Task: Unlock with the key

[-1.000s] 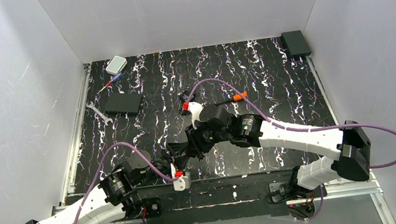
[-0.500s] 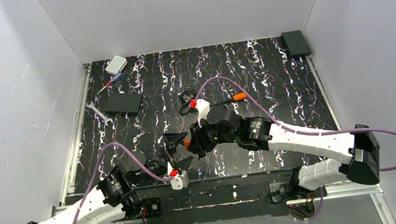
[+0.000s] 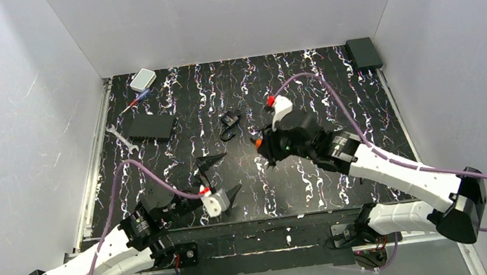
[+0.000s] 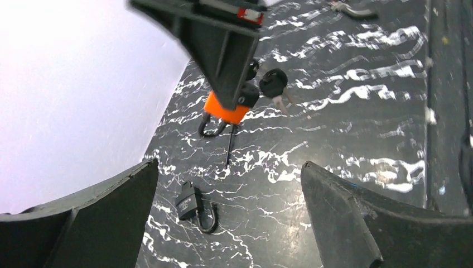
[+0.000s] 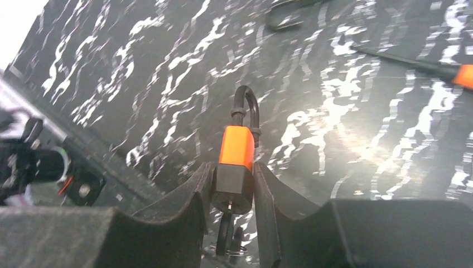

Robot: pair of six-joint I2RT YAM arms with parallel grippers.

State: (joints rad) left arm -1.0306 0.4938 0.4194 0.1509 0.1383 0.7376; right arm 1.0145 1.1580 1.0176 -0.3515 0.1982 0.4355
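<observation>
My right gripper [image 3: 261,149] hangs above the mat's middle, shut on the small orange padlock [image 5: 236,146]. The padlock's shackle [image 5: 246,106] points away from the wrist. A black key head [image 5: 225,233] with a ring sticks out under the padlock's black keyhole end. In the left wrist view the padlock [image 4: 224,110] shows in the right gripper's fingers [image 4: 223,50]. Beside its black end dangles a black-headed key [image 4: 273,84] with its pale blade bare. My left gripper [image 3: 231,172] is wide open, nearer and to the left, with nothing between its fingers [image 4: 357,223].
A black padlock [image 3: 228,122] lies on the marbled mat [image 3: 333,99], also seen as the black padlock [image 4: 188,202] between my left fingers' view. An orange-handled screwdriver [image 5: 463,75] lies right of the right gripper. A wrench [image 3: 119,138], a black box [image 3: 149,126], a white box [image 3: 143,79] sit far left.
My left gripper has opened wide, let go at the orange padlock and risen a little. The right arm has carried the padlock away to the right.
</observation>
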